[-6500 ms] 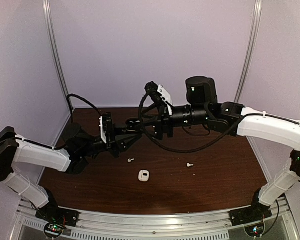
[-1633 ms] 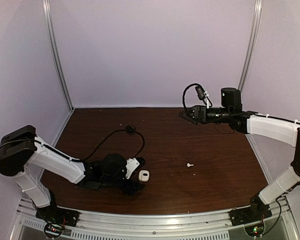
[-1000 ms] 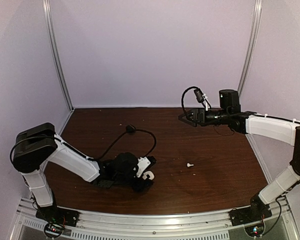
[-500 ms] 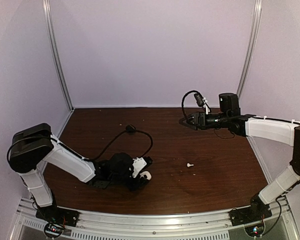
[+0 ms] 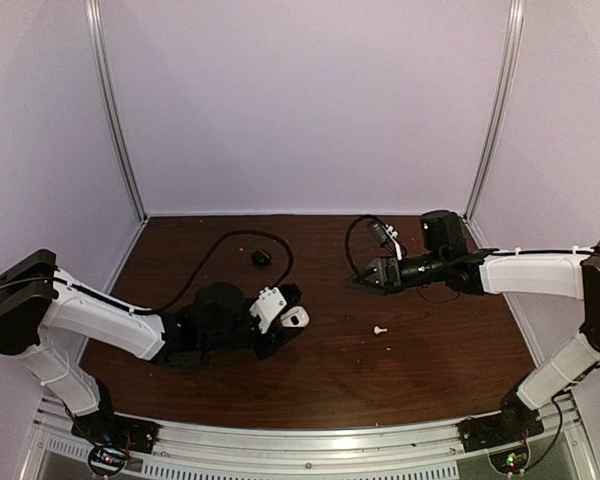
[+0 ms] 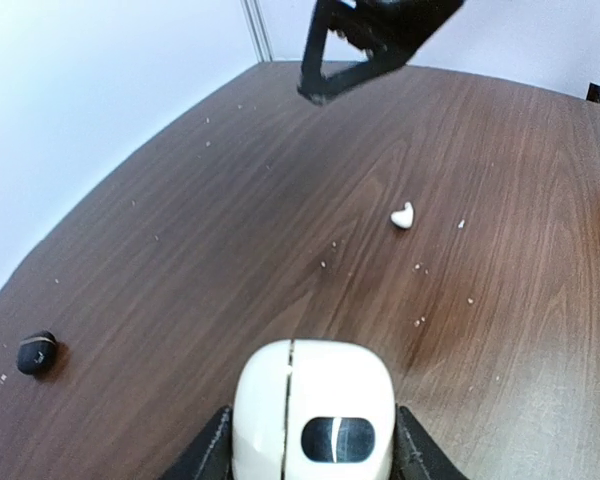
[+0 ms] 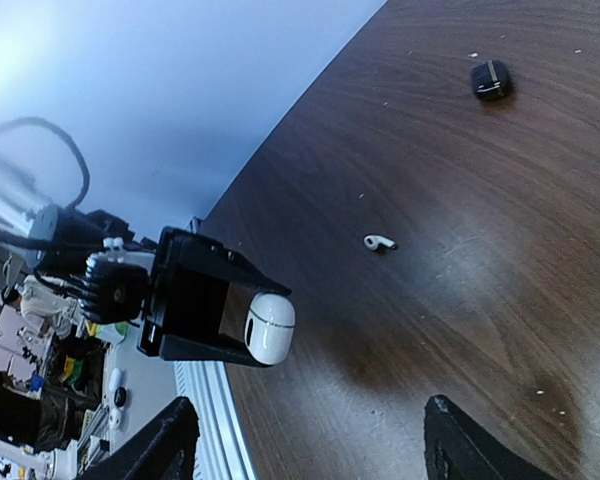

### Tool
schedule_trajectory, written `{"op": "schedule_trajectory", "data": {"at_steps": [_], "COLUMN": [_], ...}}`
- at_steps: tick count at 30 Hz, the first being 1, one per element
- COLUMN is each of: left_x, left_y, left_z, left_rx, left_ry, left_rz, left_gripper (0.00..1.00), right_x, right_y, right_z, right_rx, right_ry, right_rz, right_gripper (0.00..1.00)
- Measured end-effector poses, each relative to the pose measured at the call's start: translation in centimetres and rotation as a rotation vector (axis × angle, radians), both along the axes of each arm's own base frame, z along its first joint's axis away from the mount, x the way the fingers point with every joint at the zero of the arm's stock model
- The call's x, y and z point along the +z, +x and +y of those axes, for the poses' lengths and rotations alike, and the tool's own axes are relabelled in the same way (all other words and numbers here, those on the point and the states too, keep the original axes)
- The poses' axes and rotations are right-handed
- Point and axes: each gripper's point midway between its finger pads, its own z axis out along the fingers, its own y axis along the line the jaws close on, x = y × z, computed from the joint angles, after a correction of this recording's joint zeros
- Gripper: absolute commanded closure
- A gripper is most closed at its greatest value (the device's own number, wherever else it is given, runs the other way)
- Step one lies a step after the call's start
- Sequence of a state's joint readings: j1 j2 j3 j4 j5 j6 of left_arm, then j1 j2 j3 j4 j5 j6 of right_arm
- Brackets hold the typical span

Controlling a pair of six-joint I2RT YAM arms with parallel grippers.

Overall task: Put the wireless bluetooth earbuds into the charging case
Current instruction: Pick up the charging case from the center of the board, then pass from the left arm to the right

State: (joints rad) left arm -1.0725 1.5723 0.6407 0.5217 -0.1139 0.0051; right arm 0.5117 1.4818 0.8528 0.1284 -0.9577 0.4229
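My left gripper (image 5: 288, 322) is shut on the white charging case (image 5: 296, 318), its sides pinched between both fingers. In the left wrist view the closed case (image 6: 313, 400) fills the bottom centre. The right wrist view shows the case (image 7: 270, 328) held off the wood in the left gripper (image 7: 195, 300). One white earbud (image 5: 380, 329) lies on the table right of the case and also appears ahead in the left wrist view (image 6: 403, 215). A white earbud (image 7: 379, 241) shows on the wood. My right gripper (image 5: 363, 281) hovers open and empty above the table centre, its fingers (image 7: 170, 450) wide apart.
A small black rounded object (image 5: 261, 257) lies on the table behind the left arm, beside its looping cable (image 5: 215, 250); it also shows in the wrist views (image 6: 37, 353) (image 7: 490, 79). The metal rail (image 5: 300, 440) runs along the near edge. Pale walls enclose the table.
My left gripper closed on the case and carried it up and a little right, off the table. The right arm swung down and left toward the table centre, its jaws narrowing slightly.
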Motion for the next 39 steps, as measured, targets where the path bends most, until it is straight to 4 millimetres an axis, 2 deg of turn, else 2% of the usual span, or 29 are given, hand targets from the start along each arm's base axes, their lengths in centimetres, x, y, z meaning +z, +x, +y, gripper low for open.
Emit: {"op": "schedule_trajectory", "data": {"at_steps": [3,6,15,24,31,39], "left_x": [1.8,2.6,4.1,5.8,6.8,7.1], "left_y": [0.0,-0.3,-0.8,-1.1,-0.9,-0.9], "left_z": [-0.2,-0.6,-1.0,-1.4,-1.4,-1.4], "left_rx": [-0.016,-0.035,-0.042,-0.034,-0.019,-0.011], "left_ry": [-0.012,0.003,0.016,-0.017,-0.024,-0.022], "left_rz": [-0.066,-0.119,-0.198,-0.25,-0.282,-0.302], "left_gripper": [0.7,0.71,0.72,0.72,0.72,0.72], "right_x": [-0.1,-0.3,0.6,0.1,0.6,0.1], "right_y": [-1.8,-3.4,-5.4,-6.8,-6.7,-6.7], "right_z": [1.4,2.7,5.7,8.5,8.9,9.3], "right_rx": [0.067,0.124,0.199,0.237,0.225,0.219], "right_ry": [0.006,0.008,0.046,0.092,0.113,0.111], "right_rz": [0.012,0.026,0.032,0.078,0.078,0.095], "right_gripper": [0.3,0.33,0.43,0.53,0.61,0.7]}}
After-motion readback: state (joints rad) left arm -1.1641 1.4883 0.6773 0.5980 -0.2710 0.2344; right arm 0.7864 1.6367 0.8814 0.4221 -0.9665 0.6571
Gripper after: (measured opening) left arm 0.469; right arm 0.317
